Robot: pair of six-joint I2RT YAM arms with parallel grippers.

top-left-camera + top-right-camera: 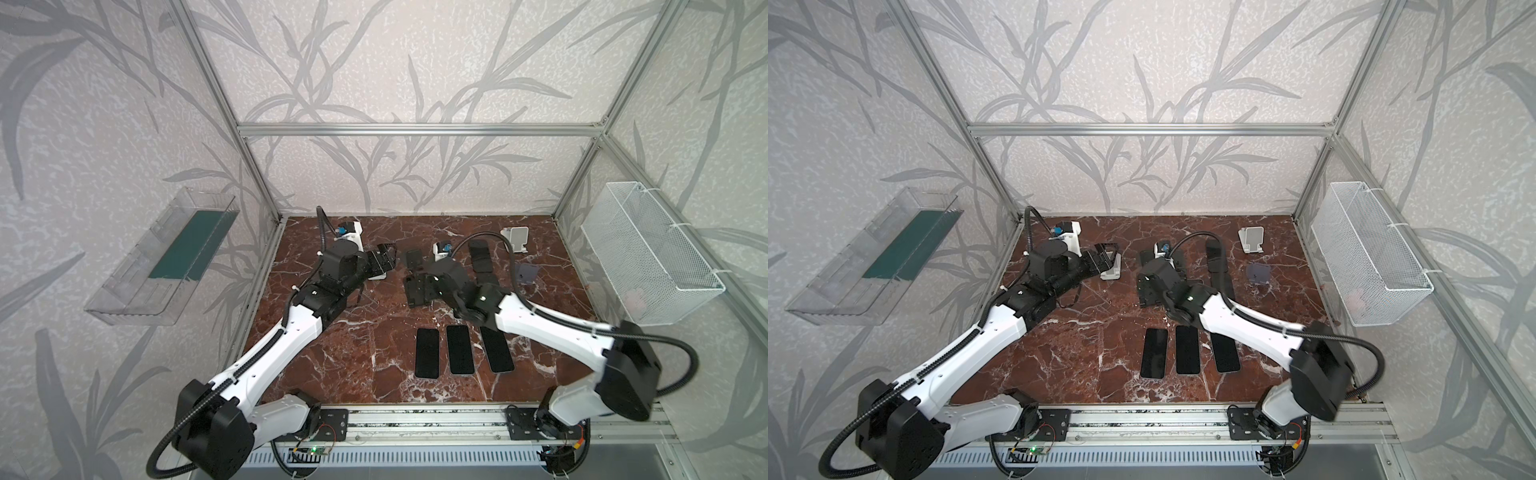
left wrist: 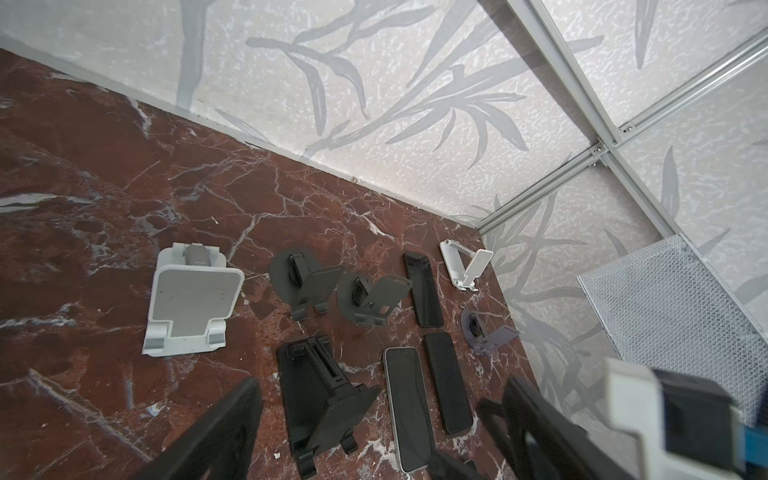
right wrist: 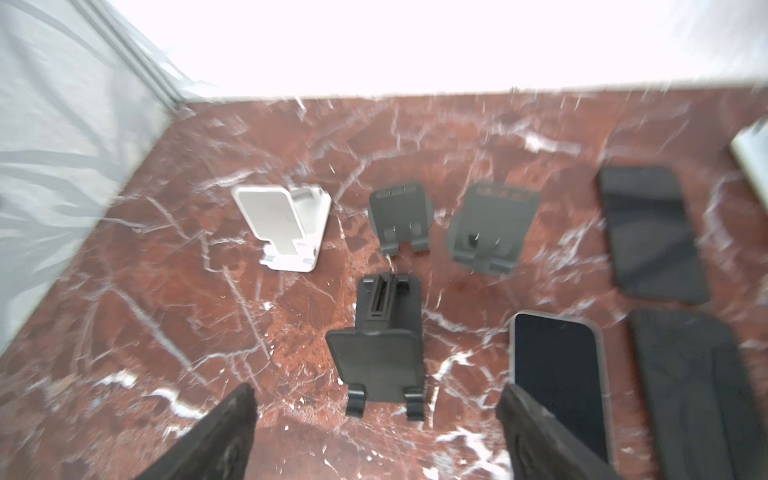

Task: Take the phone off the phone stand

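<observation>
Hanging with its jaws spread wide and nothing between them, the right gripper (image 3: 376,392) sits above the large black phone stand (image 3: 380,357), whose cradle is empty. Just beside that stand, the light-rimmed phone (image 3: 557,374) lies flat on the marble table (image 3: 166,332), screen up. It is clear of the stand and close to a darker phone (image 3: 652,232). Further left, the left gripper (image 1: 384,258) is likewise open and empty, near the white stand (image 2: 191,303). By the look of it, the phone is already out of its stand. The risk from here is a low sweep. A finger catching the black stand's lip could tip it, or shove the phone across the slick marble into its neighbours.
</observation>
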